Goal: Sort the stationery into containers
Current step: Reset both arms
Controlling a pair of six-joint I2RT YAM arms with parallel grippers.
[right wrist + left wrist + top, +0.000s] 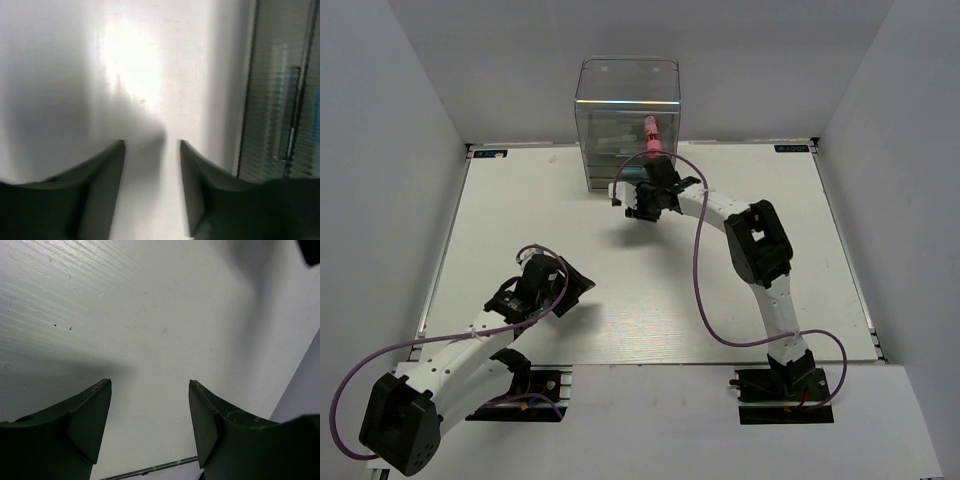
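A chunky pink tube sits inside the clear drawer box, in its right half and high up. Its reddish end points toward the far edge of the table, and its long axis appears to run near to far. Whether it lies flat or leans cannot be told through the tinted plastic. Faint green streaks show beside it in the box, probably other stationery, but they are too blurred to name. The box stands at the middle of the table's far edge. No loose stationery shows on the table surface. Just in front of the box, the right tool hangs low over the table. In the right wrist view the right tool has its jaws parted with nothing between them, and the ribbed wall of the box stands close on its right. The left tool rests well apart from the box, toward the near left corner. In its own view the left tool is spread wide and empty over bare table. The step in hand looks like the release of an item at the box, with the sorting apparently near its end. The next move likely calls for drawing the right tool clear of the box front without knocking it, then checking for any leftover item.
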